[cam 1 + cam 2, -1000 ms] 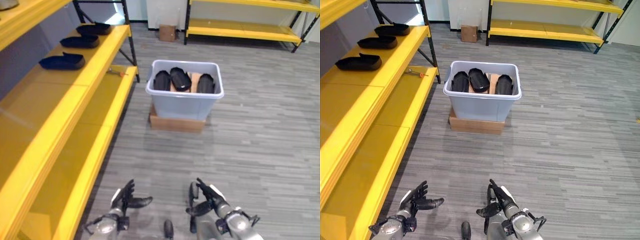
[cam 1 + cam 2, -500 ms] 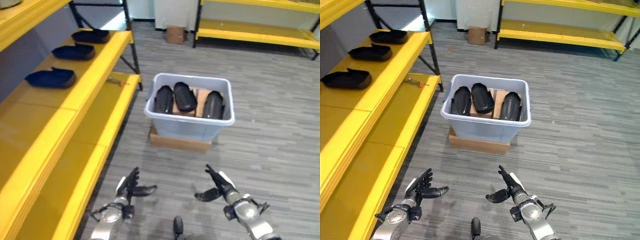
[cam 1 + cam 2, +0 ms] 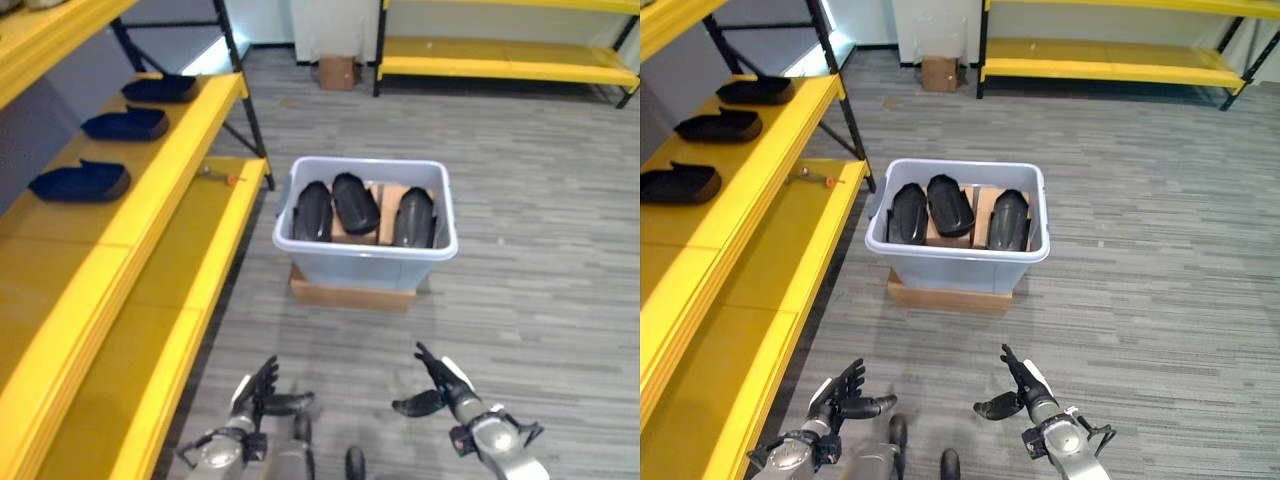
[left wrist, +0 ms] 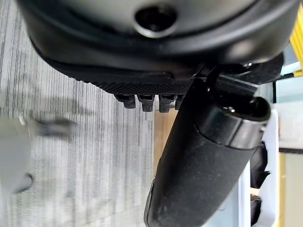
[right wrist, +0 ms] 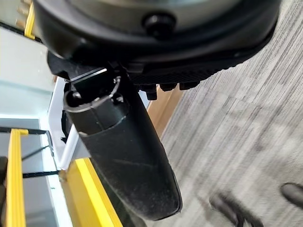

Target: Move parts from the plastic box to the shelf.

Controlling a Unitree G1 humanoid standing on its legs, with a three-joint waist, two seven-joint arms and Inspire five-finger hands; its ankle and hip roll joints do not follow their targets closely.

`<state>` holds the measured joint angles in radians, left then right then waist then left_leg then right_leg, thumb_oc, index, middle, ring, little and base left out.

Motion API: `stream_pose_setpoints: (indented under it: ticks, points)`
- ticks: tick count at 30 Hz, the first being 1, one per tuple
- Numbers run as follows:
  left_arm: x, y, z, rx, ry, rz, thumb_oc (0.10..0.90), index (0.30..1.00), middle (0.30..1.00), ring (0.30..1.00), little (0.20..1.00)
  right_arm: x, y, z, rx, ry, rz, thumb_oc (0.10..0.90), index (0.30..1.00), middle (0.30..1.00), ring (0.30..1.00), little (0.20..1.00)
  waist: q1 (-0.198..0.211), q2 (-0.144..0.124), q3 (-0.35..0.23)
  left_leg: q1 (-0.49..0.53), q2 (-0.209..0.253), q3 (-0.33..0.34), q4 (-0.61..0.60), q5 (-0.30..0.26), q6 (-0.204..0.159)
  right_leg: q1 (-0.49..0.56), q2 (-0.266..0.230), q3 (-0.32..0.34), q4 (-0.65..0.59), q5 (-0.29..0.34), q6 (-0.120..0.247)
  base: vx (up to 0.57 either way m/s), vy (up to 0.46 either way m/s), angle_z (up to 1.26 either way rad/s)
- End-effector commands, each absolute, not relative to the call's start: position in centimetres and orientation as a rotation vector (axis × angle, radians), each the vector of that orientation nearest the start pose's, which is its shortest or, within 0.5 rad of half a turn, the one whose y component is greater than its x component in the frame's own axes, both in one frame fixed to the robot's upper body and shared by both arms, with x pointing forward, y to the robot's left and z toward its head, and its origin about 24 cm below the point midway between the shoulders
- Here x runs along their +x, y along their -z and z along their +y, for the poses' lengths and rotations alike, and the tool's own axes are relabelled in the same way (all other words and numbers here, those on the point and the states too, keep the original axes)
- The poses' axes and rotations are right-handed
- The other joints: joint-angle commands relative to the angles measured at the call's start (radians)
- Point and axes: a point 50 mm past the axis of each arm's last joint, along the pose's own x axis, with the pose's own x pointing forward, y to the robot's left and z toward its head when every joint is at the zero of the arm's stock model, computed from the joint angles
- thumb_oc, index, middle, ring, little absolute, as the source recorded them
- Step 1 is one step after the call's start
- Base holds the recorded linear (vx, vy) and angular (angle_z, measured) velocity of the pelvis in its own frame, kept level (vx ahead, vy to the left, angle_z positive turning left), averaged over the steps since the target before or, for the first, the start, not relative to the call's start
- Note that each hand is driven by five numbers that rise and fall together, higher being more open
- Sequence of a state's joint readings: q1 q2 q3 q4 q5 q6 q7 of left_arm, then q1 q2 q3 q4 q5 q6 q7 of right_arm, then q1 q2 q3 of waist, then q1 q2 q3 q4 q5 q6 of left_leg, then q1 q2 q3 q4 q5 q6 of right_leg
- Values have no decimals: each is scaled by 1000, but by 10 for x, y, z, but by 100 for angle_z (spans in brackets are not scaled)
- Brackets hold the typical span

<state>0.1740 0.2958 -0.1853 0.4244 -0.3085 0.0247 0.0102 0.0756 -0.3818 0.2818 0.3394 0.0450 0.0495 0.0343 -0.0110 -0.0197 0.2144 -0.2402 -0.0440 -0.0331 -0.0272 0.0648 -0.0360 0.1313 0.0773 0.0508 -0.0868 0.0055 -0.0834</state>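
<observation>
**Box of parts on floor, both hands empty**

Plastic box point(image 3: 365, 255): pale grey, on a flat cardboard base point(image 3: 350, 293) beside the yellow shelf point(image 3: 150, 190). Holds three black parts point(image 3: 355, 203), lying flat. Shelf carries three more dark parts point(image 3: 80, 182) in a row. Left hand point(image 3: 840, 395) and right hand point(image 3: 1025, 390): low, well short of the box, fingers spread and apparently holding nothing.
</observation>
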Motion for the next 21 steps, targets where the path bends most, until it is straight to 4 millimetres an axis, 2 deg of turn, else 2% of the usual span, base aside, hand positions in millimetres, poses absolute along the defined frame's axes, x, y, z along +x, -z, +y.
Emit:
stream_pose_setpoints:
  ticks: [1,4,12,15,16,18,19,20,21]
  points:
    - [195,56,201,27,28,463,900,1000,1000,1000,1000,208,40,-187,-325,-231,396,900,1000,1000,1000,1000,16,11,-96,136,6,10,-60,117,9,-40,-32,-22,0,69,92,98,71,-47]
    - [195,56,201,25,25,459,900,1000,1000,1000,1000,206,41,-186,-318,-233,401,900,1000,1000,1000,1000,10,11,-115,158,7,23,-60,100,9,-30,-40,-19,0,55,96,117,71,-45]
    - [196,56,204,24,4,461,900,1000,1000,1000,1000,209,44,-179,-297,-236,408,900,1000,1000,1000,1000,22,-8,-154,215,-11,46,-60,34,63,-2,-73,9,28,27,116,147,85,-21]
    - [199,54,208,26,-19,456,900,1000,1000,1000,1000,213,41,-172,-288,-252,387,900,1000,1000,1000,1000,28,-8,-138,230,-8,54,-60,13,84,-74,-63,6,198,1,134,44,60,0]
    - [201,52,209,30,-24,449,900,1000,1000,1000,1000,215,39,-170,-288,-259,377,900,1000,1000,1000,1000,27,-8,-125,236,-8,55,-60,10,88,-123,-57,4,274,19,153,-19,41,-10]
    - [205,49,210,39,-22,435,900,1000,1000,1000,1000,216,39,-168,-287,-268,377,900,1000,1000,1000,1000,18,-8,-100,252,-11,57,-60,4,100,-213,-58,-1,439,107,204,-17,36,-30]
    - [205,48,210,39,-22,435,900,1000,1000,1000,1000,216,39,-168,-287,-268,377,900,1000,1000,1000,1000,19,-9,-101,251,-12,58,-60,5,100,-216,-58,0,443,105,204,11,32,-31]
    - [206,48,211,46,-15,433,900,1000,1000,1000,1000,216,38,-166,-282,-273,371,900,1000,1000,1000,1000,11,-5,-90,263,-9,52,-60,4,104,-249,-54,-3,507,137,213,48,50,-13]
    - [206,48,209,50,-5,435,900,1000,1000,1000,1000,215,39,-166,-281,-275,375,900,1000,1000,1000,1000,0,1,-83,275,-7,46,-60,-1,107,-278,-49,-17,557,140,210,74,75,-11]
